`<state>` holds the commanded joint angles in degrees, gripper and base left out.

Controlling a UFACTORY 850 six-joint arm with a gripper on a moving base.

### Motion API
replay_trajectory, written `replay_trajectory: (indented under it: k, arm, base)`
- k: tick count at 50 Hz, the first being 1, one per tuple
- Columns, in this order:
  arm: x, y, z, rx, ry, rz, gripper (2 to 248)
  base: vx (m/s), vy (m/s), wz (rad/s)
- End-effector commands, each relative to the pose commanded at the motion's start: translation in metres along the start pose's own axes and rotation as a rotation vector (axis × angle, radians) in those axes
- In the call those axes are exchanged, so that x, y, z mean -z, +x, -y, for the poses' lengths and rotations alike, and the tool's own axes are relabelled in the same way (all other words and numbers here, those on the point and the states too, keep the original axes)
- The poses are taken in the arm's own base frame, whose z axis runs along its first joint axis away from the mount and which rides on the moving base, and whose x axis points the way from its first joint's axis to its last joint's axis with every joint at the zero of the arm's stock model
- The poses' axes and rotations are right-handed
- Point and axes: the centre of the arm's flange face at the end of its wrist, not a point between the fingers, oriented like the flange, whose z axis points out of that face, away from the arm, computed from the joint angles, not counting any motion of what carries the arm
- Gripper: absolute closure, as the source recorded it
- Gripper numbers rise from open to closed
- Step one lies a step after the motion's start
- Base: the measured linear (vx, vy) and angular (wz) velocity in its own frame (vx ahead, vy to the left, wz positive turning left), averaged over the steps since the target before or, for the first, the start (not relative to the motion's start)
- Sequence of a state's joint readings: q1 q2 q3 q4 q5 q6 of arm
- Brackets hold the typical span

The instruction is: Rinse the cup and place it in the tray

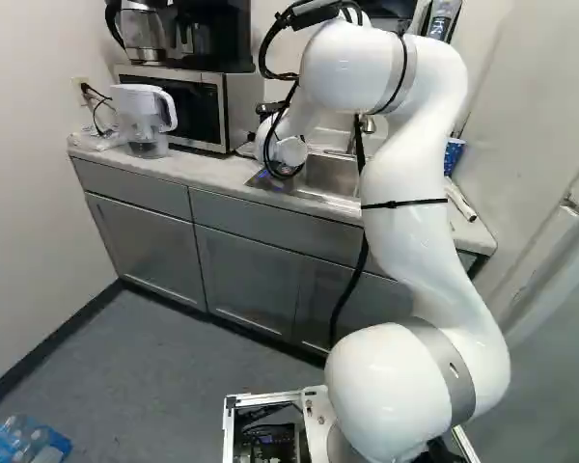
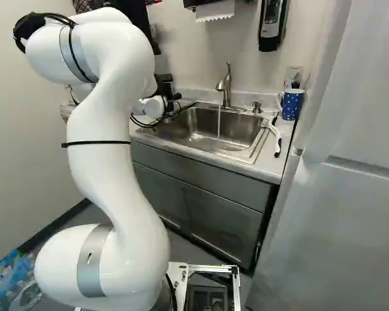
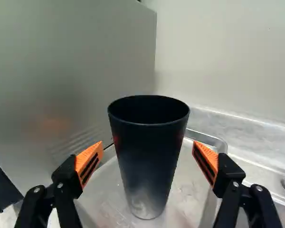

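Cup, upright in tray; pincer apart, one finger each side.
Cup's inside dark, tray's near end cut off; pale bench, sink right, tap running, wall far.

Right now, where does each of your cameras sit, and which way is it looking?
Left base view: on my base, behind my arm and to its left, looking ahead and slightly down at the microwave. My arm stands right of the middle.
Right base view: behind my arm, to its right, looking ahead and slightly down at the running faucet. My arm is left of the middle.
Wrist view: on my wrist, looking along my open pincer at the dark cup.
Both base views share my arm and the sink.
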<state>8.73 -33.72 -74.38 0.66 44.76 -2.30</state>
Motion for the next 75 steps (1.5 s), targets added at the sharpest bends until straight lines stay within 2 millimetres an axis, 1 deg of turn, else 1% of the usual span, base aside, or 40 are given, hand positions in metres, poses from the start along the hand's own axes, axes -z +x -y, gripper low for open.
replay_trajectory:
  k: [35, 75]
  arm:
    - [0.004, 0.039, -0.001, -0.001, -0.002, -0.056, 3]
    - [0.008, 0.073, -0.002, -0.001, 0.001, 0.005, 3]
  base:
    - [0.000, 0.000, 0.000]
    - [0.000, 0.000, 0.000]
